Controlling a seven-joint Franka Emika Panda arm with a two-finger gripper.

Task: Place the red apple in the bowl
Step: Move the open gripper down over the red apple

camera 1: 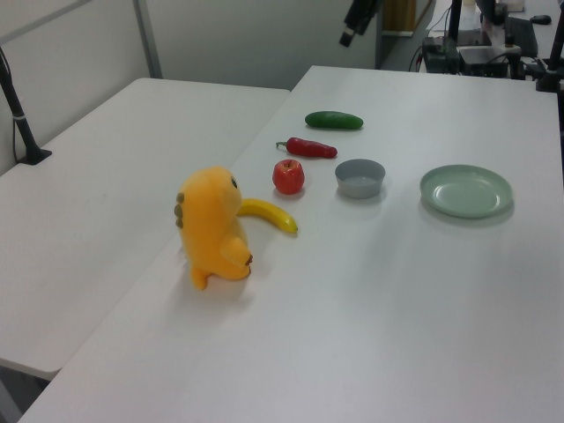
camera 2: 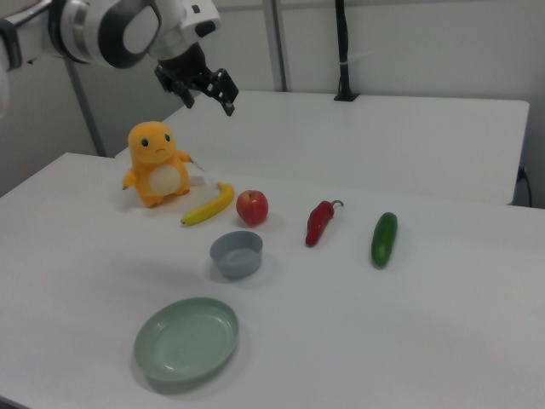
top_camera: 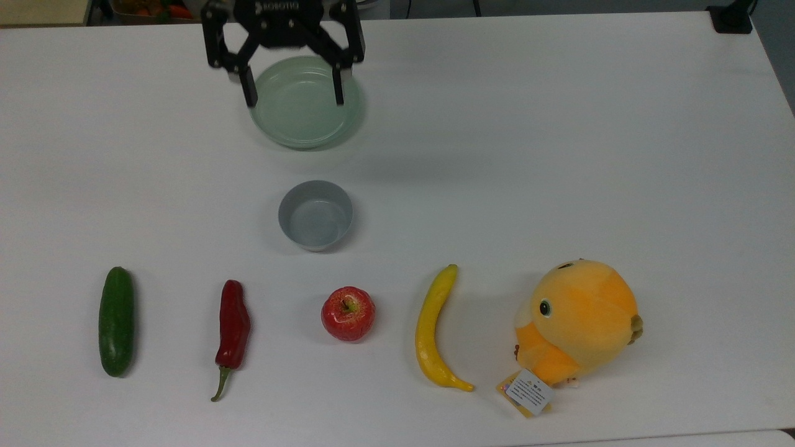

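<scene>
One hand (top_camera: pixel 292 92): fingers spread wide, empty, raised above the green dish (top_camera: pixel 305 124) in the top view.
Red apple (top_camera: pixel 348 313): on the tabletop (top_camera: pixel 559 155), near the bowl (top_camera: pixel 315 215).
Right view: arm body (camera 2: pixel 128 30) visible.

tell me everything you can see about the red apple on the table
The red apple is round and glossy, with bright highlights on its skin and a short brown stem in a yellowish dimple facing up. It sits upright on the white table, touching nothing else. In the top view it lies in the row of items between the red chili and the banana, just below the grey bowl. It looks like smooth plastic. The open pincer is far from it.
</scene>
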